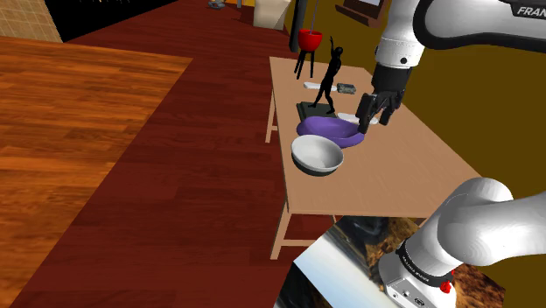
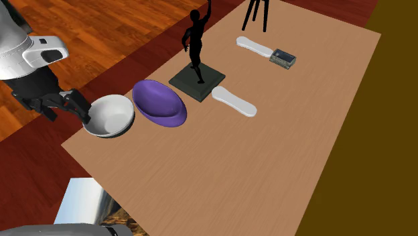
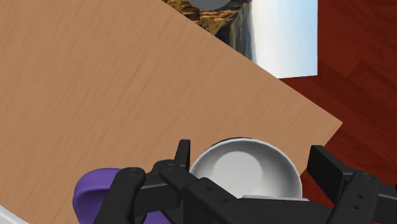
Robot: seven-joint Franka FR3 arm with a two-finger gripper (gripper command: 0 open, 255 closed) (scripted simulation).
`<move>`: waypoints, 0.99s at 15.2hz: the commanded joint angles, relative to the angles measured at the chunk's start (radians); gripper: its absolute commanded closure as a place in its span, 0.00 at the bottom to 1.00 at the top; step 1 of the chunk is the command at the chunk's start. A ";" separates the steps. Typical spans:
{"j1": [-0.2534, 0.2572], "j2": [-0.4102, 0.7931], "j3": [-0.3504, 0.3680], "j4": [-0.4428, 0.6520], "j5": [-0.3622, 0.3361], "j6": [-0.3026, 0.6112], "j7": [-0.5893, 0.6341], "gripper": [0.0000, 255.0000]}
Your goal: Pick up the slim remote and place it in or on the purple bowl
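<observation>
Slim remote (image 2: 234,101) lies flat on the counter (image 2: 281,154), touching the statuette's dark base (image 2: 197,82), to the second exterior view's right of the purple bowl (image 2: 159,102). Your pincer (image 3: 254,159) hangs released and empty, fingers wide apart, over the white bowl (image 3: 245,167). A second remote (image 2: 253,45) lies farther off.

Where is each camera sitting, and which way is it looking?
Shoulder view: beside the box stand, looking down over the wooden table; white arm and black gripper show.
Second exterior view: high above the table, looking steeply down; gripper at its left.
Wrist view: on the hand, looking past the open gripper at a white round bowl.
Shared: all three show the purple bowl beside that white bowl.
</observation>
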 commanded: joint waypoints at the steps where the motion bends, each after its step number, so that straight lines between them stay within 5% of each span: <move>1: 0.000 0.000 0.000 0.000 0.000 0.000 0.000 0.00; 15: -0.030 0.090 -0.371 -0.063 -0.257 0.222 -0.580 0.00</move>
